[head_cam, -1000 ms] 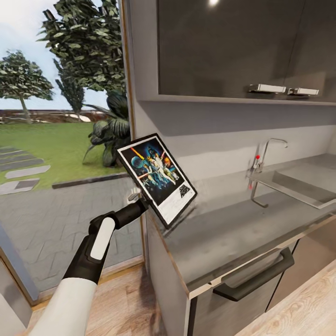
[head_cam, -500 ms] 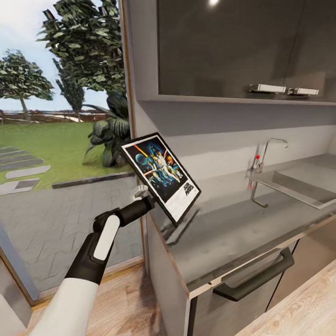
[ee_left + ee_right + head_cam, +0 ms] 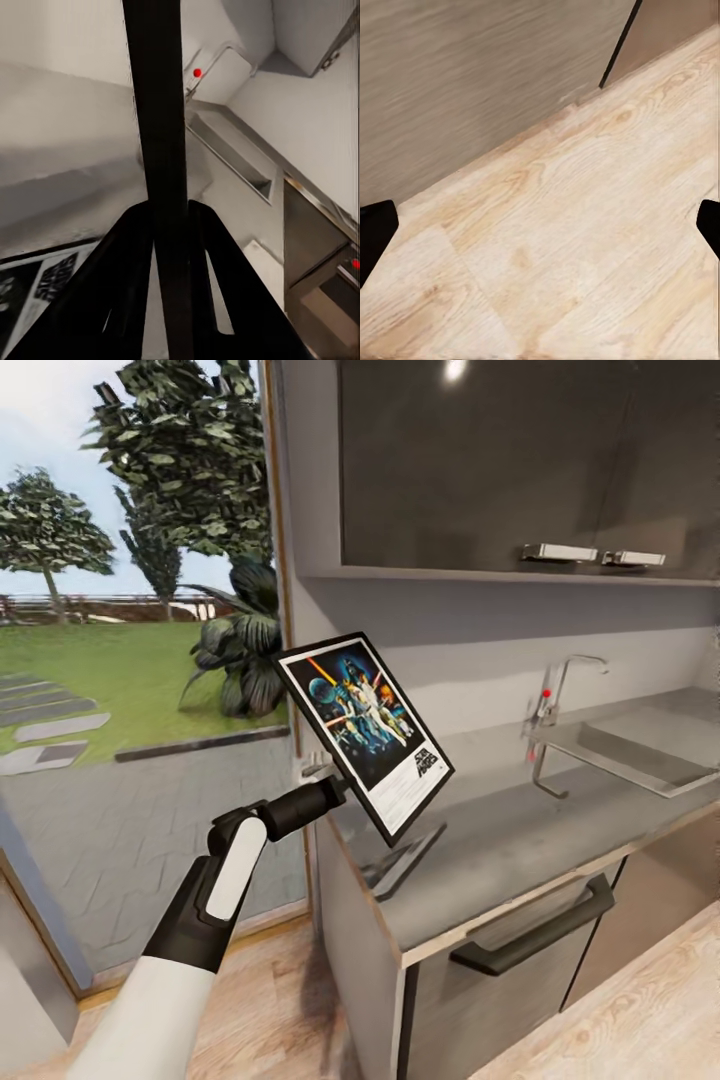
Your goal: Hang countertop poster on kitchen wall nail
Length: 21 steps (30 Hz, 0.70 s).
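The poster (image 3: 365, 735), a Star Wars print in a thin black frame, hangs tilted in the air over the left end of the kitchen countertop (image 3: 520, 830). My left gripper (image 3: 332, 778) is shut on its lower left edge from behind. In the left wrist view the black frame edge (image 3: 157, 150) runs straight up between the two dark fingers (image 3: 217, 262), and the print's title shows at the lower left. My right gripper (image 3: 540, 229) is open above the wooden floor, its fingertips (image 3: 375, 232) at the picture's sides. The wall nails are out of view.
A sink (image 3: 625, 755) with a chrome tap (image 3: 560, 685) is set into the worktop at the right. Dark glossy upper cabinets (image 3: 480, 460) hang above it. A tall window (image 3: 130, 660) onto a garden stands at the left. A dark drawer handle (image 3: 530, 945) sticks out below the counter edge.
My left arm has carried the poster to the right and slightly up, further over the countertop. The head view has shifted a little.
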### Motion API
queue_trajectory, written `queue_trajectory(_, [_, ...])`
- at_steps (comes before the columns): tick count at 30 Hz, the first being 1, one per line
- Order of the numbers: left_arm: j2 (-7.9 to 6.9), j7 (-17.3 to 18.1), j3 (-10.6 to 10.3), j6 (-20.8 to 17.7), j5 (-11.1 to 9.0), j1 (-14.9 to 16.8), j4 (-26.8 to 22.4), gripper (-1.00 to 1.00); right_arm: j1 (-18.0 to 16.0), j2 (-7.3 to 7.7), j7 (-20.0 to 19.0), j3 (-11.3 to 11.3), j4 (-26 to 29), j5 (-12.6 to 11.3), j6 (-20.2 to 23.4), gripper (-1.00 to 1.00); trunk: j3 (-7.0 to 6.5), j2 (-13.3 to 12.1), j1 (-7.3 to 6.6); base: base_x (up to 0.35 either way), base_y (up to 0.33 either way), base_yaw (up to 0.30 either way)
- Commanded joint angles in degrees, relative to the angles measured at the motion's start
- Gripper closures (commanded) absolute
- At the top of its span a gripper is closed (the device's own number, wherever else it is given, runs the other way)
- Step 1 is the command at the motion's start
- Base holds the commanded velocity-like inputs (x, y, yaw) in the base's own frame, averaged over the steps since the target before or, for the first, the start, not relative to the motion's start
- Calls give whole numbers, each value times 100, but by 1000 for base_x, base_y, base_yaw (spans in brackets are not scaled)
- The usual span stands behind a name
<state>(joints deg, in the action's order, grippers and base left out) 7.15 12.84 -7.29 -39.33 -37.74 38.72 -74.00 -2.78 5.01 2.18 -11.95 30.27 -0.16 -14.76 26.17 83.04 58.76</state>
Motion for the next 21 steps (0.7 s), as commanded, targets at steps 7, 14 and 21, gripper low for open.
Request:
queue_trajectory(7, [1, 15, -22, -38, 3, 4, -31, 100, -4, 0, 11, 0, -4, -1, -18, -100, 6, 4, -3, -109, 0, 0])
queue_trajectory(14, [-11, 23, -48, -52, 3, 4, -122, 100, -4, 0, 11, 0, -4, -1, -18, -100, 6, 4, -3, -274, 0, 0])
queue_trajectory(21, [-35, 26, -316, -64, 2, 4, -253, 100, -4, 0, 11, 0, -4, -1, -18, -100, 6, 4, -3, -328, 0, 0])
